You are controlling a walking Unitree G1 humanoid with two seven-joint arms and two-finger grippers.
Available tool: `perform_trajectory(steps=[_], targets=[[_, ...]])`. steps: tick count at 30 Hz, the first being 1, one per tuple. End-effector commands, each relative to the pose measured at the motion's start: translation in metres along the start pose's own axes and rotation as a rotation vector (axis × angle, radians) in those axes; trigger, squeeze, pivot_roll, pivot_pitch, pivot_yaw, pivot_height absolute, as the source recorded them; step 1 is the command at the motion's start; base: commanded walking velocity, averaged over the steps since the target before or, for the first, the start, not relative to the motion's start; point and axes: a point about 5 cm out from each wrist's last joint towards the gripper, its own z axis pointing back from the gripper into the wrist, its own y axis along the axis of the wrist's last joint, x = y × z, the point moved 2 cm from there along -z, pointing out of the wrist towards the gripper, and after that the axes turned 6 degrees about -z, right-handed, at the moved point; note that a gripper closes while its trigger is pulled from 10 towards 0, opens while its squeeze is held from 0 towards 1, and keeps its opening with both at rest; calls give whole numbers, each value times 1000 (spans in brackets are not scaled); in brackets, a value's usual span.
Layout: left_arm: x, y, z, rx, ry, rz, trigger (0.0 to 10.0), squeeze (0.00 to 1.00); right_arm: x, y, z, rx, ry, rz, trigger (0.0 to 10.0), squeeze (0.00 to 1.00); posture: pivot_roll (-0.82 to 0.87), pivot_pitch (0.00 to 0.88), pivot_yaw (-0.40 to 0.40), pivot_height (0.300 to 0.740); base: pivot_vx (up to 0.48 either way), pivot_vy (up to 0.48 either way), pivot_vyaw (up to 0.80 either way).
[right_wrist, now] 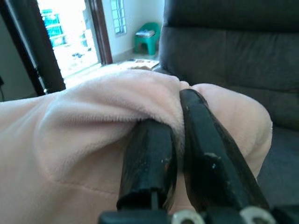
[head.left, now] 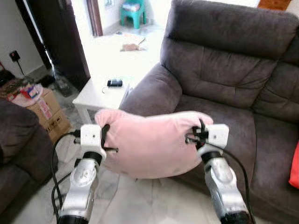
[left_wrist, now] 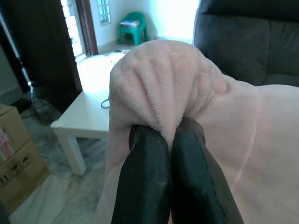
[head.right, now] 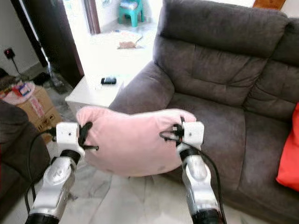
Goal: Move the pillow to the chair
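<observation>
A soft pink pillow (head.left: 152,142) hangs in the air between my two arms, in front of the dark grey sofa chair (head.left: 224,70). My left gripper (head.left: 104,137) is shut on the pillow's left corner, its black fingers (left_wrist: 145,182) pinching a fold of pink fabric (left_wrist: 163,93). My right gripper (head.left: 198,133) is shut on the right corner, where its fingers (right_wrist: 205,154) clamp the plush cloth (right_wrist: 93,126). The pillow sags in the middle and hides part of the chair's seat edge.
A white low table (head.left: 100,91) with a small black object (head.left: 114,83) stands left of the chair's armrest. Cardboard boxes (head.left: 44,109) and another dark couch (head.left: 18,144) lie at the left. A red cushion (head.left: 294,168) shows at the right edge. Pale tiled floor lies below.
</observation>
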Motion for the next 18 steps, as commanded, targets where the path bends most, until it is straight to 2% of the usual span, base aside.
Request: perform_trajectory(steps=[1, 2, 5, 11, 18], targets=[[-2, 13, -5, 57, 12, -1, 10000, 0, 1, 19, -6, 80, -10, -13, 10000, 0, 41, 0, -28, 740, 0, 322, -800], [-2, 13, -5, 57, 12, -1, 10000, 0, 1, 19, -6, 80, -10, -13, 10000, 0, 41, 0, -28, 740, 0, 322, -800], [-1, 14, -7, 62, 15, 0, 10000, 0, -2, 24, -9, 93, -7, 6, 10000, 0, 39, 2, -28, 740, 0, 326, 0], [-1, 15, -8, 63, 15, 4, 10000, 0, -6, 28, -15, 95, -7, -12, 10000, 0, 43, 21, -31, 740, 0, 326, 0], [0, 15, -9, 64, 11, 7, 10000, 0, -6, 28, -17, 83, 0, 15, 10000, 0, 44, 28, -33, 740, 0, 326, -795]])
